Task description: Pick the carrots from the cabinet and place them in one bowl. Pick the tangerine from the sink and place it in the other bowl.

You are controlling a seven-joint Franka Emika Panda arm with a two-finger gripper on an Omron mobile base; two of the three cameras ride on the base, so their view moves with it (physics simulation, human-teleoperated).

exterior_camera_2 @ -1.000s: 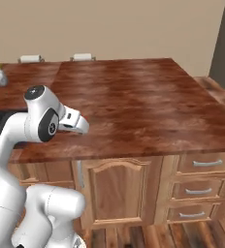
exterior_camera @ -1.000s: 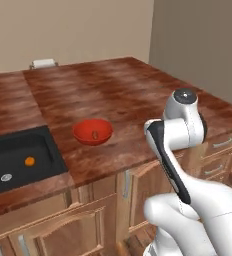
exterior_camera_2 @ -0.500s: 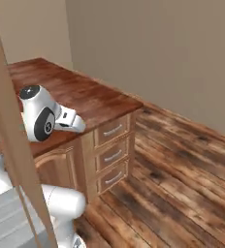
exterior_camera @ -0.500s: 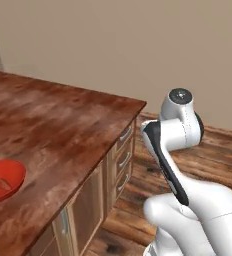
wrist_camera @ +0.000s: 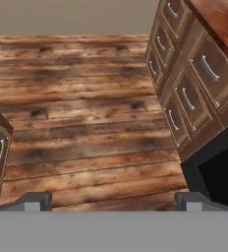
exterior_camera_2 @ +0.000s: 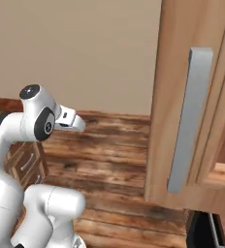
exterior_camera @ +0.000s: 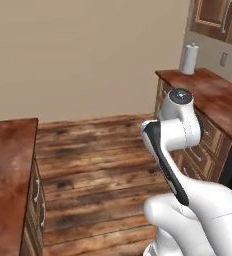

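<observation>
Hand view looks down along the gripper (wrist_camera: 114,201) at a plank wood floor (wrist_camera: 81,113); two small dark fingertips (wrist_camera: 35,199) far apart at the bottom edge, nothing held between them, jaws wide open. No brand, label or writing readable anywhere. To the right, a brown drawer bank (wrist_camera: 187,93) with silver pull handles under a reddish counter edge; below it a black area, what it is or holds not discernible; at the left edge, part of another drawer front with a silver handle.

Left base view: white arm (exterior_camera: 175,135) rising from the lower right, standing between camera and a counter (exterior_camera: 213,92) along the right wall; a white paper towel roll (exterior_camera: 189,59) upright on that counter's far end; wall cabinet (exterior_camera: 218,20) doors with silver handles above it, shut; reddish island top at the left edge, drawers beneath.

Right base view: close, light wooden cabinet door (exterior_camera_2: 192,97) with a long grey handle blocking the right half; arm at left over bare floor. Carrots, tangerine, bowls and sink not seen.
</observation>
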